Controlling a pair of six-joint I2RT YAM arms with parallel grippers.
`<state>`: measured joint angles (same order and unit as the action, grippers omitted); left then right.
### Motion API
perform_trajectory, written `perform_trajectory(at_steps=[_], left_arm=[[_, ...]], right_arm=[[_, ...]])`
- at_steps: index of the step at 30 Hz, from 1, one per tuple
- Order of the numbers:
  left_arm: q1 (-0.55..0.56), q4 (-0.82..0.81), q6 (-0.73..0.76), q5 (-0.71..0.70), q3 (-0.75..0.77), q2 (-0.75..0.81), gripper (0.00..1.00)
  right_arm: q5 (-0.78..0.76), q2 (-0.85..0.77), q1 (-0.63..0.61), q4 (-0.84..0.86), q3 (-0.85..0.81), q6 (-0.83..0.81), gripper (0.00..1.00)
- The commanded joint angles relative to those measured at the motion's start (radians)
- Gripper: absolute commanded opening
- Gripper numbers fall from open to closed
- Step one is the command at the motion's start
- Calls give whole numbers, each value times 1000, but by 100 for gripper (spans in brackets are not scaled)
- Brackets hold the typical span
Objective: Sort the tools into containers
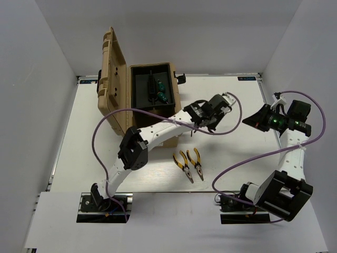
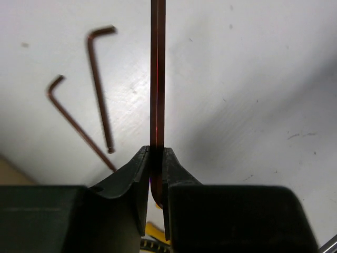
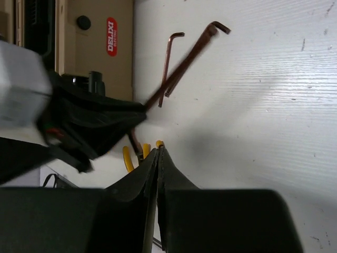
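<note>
We read "DELIXI" on the red label (image 3: 111, 36) on the toolbox (image 3: 100, 63) front. The left gripper (image 2: 157, 158) is clamped on a hex key (image 2: 158, 79) over the middle of the table (image 1: 158, 176), beside the toolbox. The key's long shaft points straight out from the fingertips, bent end outermost. The right gripper (image 3: 158, 155) is pressed closed on nothing.

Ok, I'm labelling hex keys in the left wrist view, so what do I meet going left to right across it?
Slanted hex key → longer hex key beside it → third hex key, pinched in the left claw.
</note>
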<state>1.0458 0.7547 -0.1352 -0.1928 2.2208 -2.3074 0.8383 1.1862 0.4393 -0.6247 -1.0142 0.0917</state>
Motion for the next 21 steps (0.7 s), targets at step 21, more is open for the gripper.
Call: perform_trajectory(at_steps=[21], left_arm=[[-340,-77,-30,-464,-273,467,0]], right_arm=[[85,-54,3,48,26,-27,10]])
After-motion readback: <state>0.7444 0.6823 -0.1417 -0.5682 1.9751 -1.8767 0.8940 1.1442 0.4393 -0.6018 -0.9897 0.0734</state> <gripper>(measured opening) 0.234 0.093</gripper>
